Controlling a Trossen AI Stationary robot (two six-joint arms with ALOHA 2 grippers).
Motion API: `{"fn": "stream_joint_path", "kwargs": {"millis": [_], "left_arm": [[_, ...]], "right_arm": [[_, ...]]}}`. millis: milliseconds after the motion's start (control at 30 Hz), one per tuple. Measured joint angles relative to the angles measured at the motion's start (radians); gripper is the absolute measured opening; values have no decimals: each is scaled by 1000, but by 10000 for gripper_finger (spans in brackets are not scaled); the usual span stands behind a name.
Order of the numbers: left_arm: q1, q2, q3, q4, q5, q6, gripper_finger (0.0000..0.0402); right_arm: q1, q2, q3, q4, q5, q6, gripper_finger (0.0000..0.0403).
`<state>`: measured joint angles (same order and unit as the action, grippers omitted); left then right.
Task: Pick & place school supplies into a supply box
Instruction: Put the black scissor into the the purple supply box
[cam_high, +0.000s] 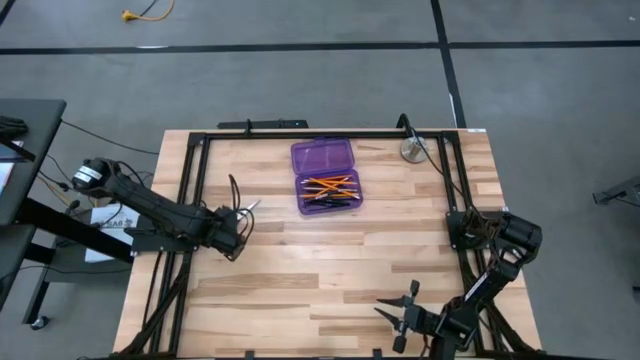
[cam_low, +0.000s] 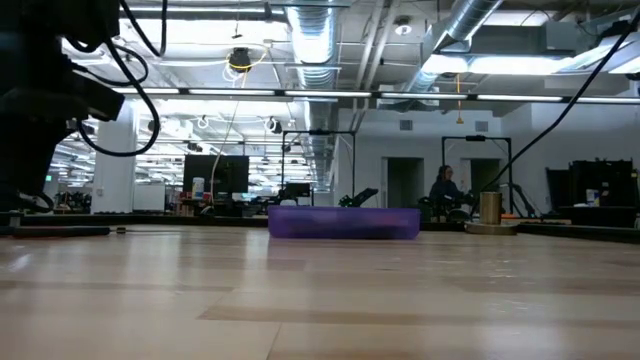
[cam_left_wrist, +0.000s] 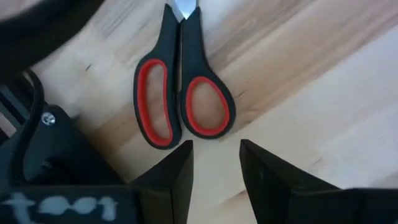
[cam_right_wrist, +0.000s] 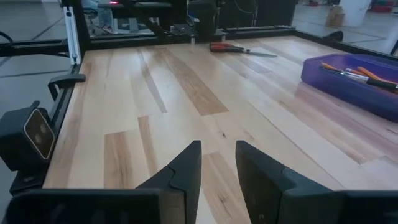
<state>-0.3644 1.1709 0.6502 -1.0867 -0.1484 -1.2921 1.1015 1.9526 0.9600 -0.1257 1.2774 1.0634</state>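
The small scissors (cam_left_wrist: 182, 93), black with red-lined handle loops, lie flat and closed on the wooden table near its left side (cam_high: 248, 207). My left gripper (cam_left_wrist: 216, 152) is open just behind the handle loops and touches nothing; it also shows in the high view (cam_high: 236, 222). The purple supply box (cam_high: 325, 175) lies open at the table's far middle, with orange pencils and black pens (cam_high: 330, 187) in its near half. My right gripper (cam_high: 396, 308) is open and empty near the table's front right (cam_right_wrist: 217, 155).
A round silver metal object (cam_high: 412, 150) stands at the far right, beside the black frame rail (cam_high: 440, 160). Black frame rails run along the table's left (cam_high: 185, 190) and far sides. Bare wood (cam_high: 330, 270) lies between the box and the front edge.
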Motion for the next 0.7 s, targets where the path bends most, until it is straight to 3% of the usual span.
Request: {"fn": "stream_joint_path", "kwargs": {"millis": [433, 700], "left_arm": [[105, 3, 0, -13, -29, 82, 119], [141, 129, 0, -2, -8, 183, 119]], "right_arm": [[0, 0, 0, 0, -10, 0, 95], [0, 0, 0, 0, -20, 0, 95]]}}
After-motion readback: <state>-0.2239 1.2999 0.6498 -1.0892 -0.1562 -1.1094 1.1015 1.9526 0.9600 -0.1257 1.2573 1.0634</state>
